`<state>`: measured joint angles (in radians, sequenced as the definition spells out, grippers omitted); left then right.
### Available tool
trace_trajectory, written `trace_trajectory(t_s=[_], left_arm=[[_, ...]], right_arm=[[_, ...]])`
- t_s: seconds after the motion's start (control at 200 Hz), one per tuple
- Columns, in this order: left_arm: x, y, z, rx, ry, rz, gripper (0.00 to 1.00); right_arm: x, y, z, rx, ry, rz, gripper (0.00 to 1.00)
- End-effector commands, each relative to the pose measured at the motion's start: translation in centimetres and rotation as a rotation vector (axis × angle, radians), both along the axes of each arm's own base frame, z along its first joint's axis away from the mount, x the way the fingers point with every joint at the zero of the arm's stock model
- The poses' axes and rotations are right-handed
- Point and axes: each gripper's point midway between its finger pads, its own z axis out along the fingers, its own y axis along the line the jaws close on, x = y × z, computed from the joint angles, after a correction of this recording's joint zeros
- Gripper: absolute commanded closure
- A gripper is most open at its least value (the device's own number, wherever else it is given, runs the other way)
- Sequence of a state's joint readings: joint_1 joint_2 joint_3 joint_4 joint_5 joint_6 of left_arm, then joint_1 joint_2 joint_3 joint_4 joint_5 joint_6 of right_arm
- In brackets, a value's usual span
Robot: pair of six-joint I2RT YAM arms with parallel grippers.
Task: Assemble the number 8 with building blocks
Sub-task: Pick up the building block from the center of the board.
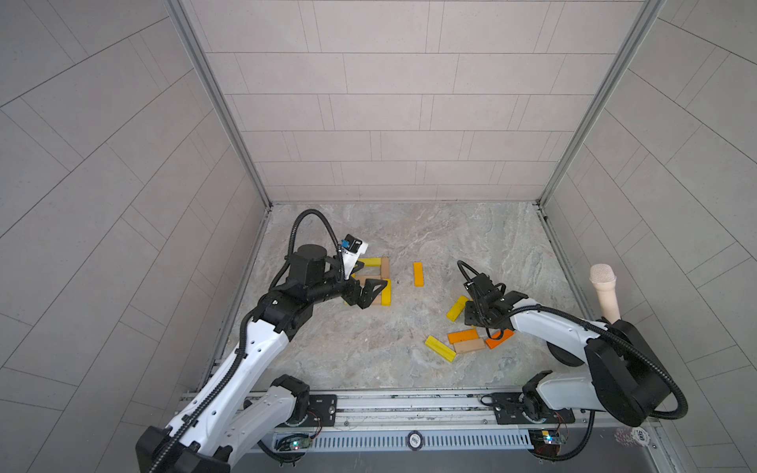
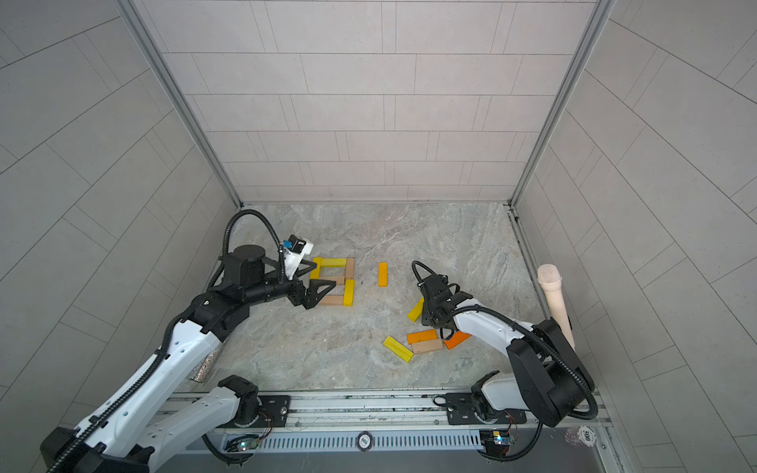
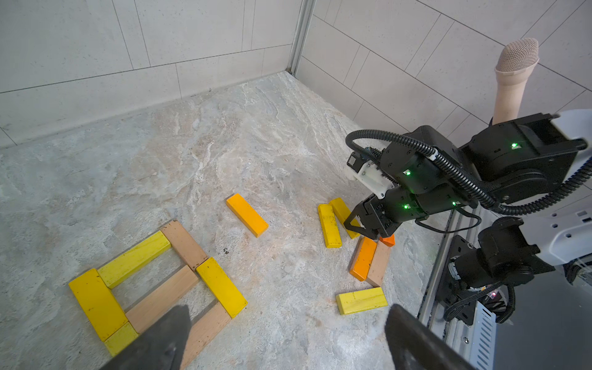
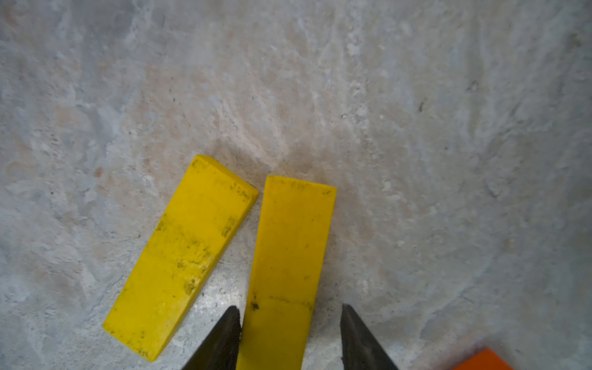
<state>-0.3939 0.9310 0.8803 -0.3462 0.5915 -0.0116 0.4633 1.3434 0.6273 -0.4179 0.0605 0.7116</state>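
Marbled grey tabletop (image 1: 409,245): we see blocky number 8 (image 2: 336,280) of yellow and tan wooden bars under left gripper (image 3: 288,309), jaws wide apart. Our right gripper (image 4: 290,307) straddles flat yellow wooden bar (image 4: 290,243), jaws apart, unclamped. We judge bar light, rigid, smooth; pinch long sides mid-length.

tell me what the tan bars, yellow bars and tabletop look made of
Tan bars: bare wood, matte, faint grain showing.
Yellow bars: likely the same wood under opaque paint, scuffed with dark marks.
Tabletop: stone-look with marbled veining, low sheen; real stone or print, cannot tell.
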Motion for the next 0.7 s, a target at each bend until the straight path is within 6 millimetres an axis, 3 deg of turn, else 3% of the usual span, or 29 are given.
trace_trajectory(t_s=[0.0,0.48,0.695], left_arm=[[-0.1,-0.1,0.8,-0.022,-0.021,-0.009,0.00],[-0.1,-0.1,0.8,-0.022,-0.020,-0.006,0.00],[-0.1,-0.2,0.7,-0.021,-0.017,-0.009,0.00]], right_arm=[[0.1,-0.4,0.3,-0.011,-0.002,-0.008,0.49],[0.7,-1.0,-1.0,0.001,0.017,-0.035,0.57],[0.8,-1.7,-0.7,-0.007,0.011,-0.046,0.66]])
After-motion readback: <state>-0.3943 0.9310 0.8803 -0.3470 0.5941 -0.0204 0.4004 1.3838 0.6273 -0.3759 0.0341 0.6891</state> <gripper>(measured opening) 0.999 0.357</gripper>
